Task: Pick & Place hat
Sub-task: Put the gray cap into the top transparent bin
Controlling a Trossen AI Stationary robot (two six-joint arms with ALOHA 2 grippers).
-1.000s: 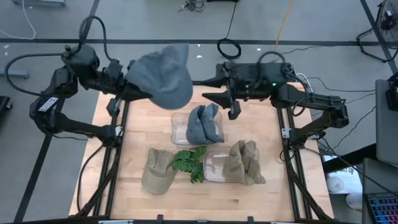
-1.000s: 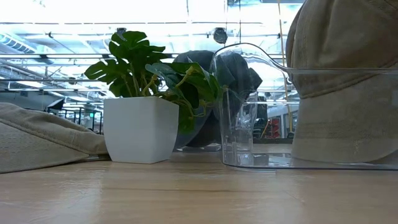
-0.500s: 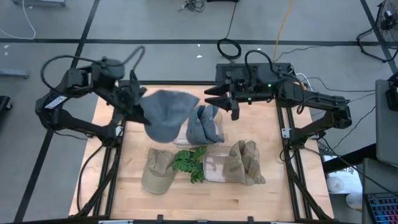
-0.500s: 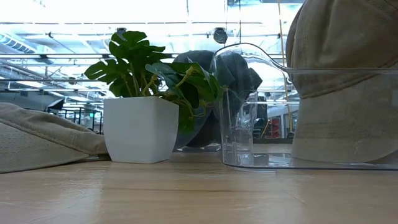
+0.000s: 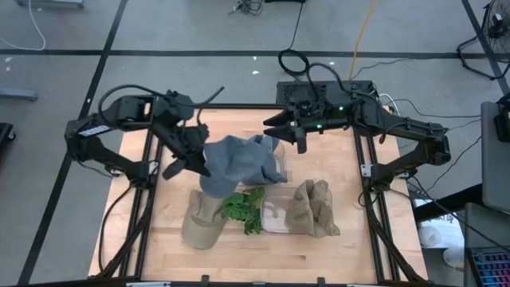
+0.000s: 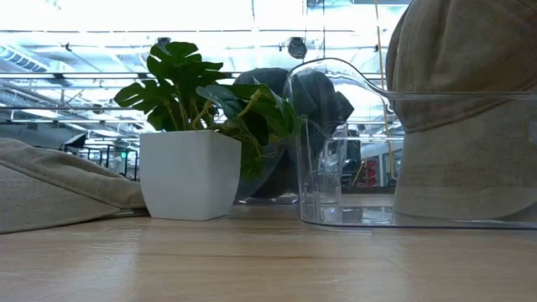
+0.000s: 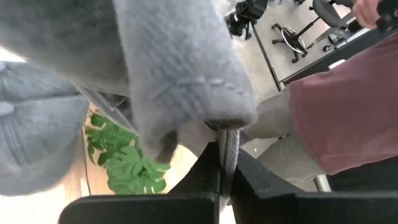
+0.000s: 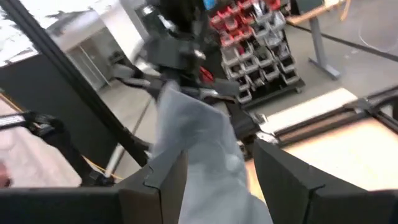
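Observation:
My left gripper (image 5: 197,162) is shut on a blue-grey hat (image 5: 236,162), which it carries over the far clear bin (image 5: 278,151). Another blue-grey hat (image 5: 268,145) sits in that bin, mostly covered. In the left wrist view the carried hat (image 7: 180,68) fills the upper left and middle of the frame past my shut fingers. My right gripper (image 5: 281,132) hovers open over the bin's far edge, beside the hat and not touching it. The right wrist view shows the hat (image 8: 194,140) beyond that gripper's open fingers. A tan hat (image 5: 201,220) lies flat on the table near the near edge. My left gripper pinches a thin edge of the blue-grey hat (image 7: 229,142) between its two shut fingers, coming from the table's left side and slanting down. The hat spreads away from the fingers over the bin, clear of the table. Whether it touches the hat below, I cannot tell.
A small plant in a white pot (image 5: 244,210) (image 6: 191,172) stands between the tan hat and a second clear bin (image 5: 275,214) holding tan hats (image 5: 311,209) (image 6: 470,109). A person in a maroon shirt (image 7: 348,106) stands at the table's near side. Bare wood lies along the table's left side.
My left gripper has swung from above the table's far left corner down and toward the middle, carrying the blue-grey hat. The hat was high over the far edge and now hangs lower, over the far clear bin. My right gripper has stayed open near the bin's far edge.

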